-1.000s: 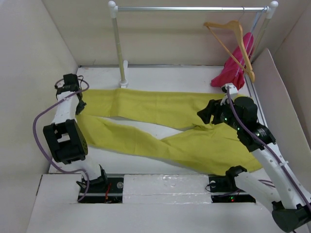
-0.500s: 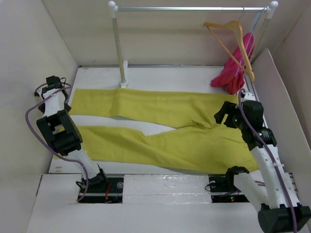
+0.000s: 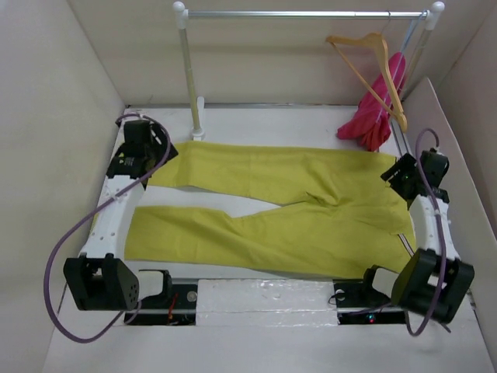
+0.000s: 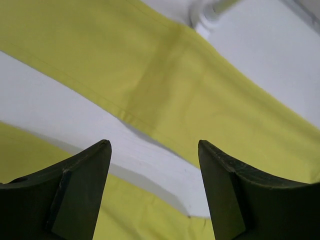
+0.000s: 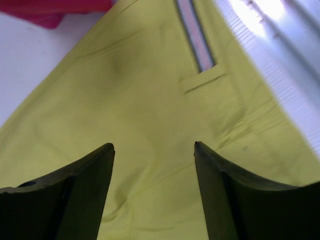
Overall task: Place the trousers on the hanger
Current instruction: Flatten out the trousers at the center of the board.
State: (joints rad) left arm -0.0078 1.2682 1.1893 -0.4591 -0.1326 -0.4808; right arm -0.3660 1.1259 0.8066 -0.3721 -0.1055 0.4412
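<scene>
The yellow-green trousers (image 3: pixel 287 210) lie flat on the white table (image 3: pixel 256 124), with both legs stretching left and the waist at the right. The tan wooden hanger (image 3: pixel 373 66) hangs by its hook from the rail at the back right, empty. My left gripper (image 3: pixel 154 158) hovers open over the far leg's cuff end. In the left wrist view that gripper (image 4: pixel 154 145) has bare table and both legs (image 4: pixel 210 95) below its open jaws. My right gripper (image 3: pixel 400 176) is open above the waist. The right wrist view shows this gripper (image 5: pixel 154 145) empty over the cloth (image 5: pixel 125 90) and a striped trim band (image 5: pixel 195 35).
A white-and-silver clothes rail (image 3: pixel 303 14) spans the back, its left post (image 3: pixel 190 78) standing on the table just beyond the far leg. A magenta-pink garment (image 3: pixel 373 116) hangs at the back right corner. Beige walls close in on the left, right and back.
The left gripper has opened and swung from the table's left edge to the far leg's cuff. The right arm has drawn back to the right edge. The trousers now lie flatter.
</scene>
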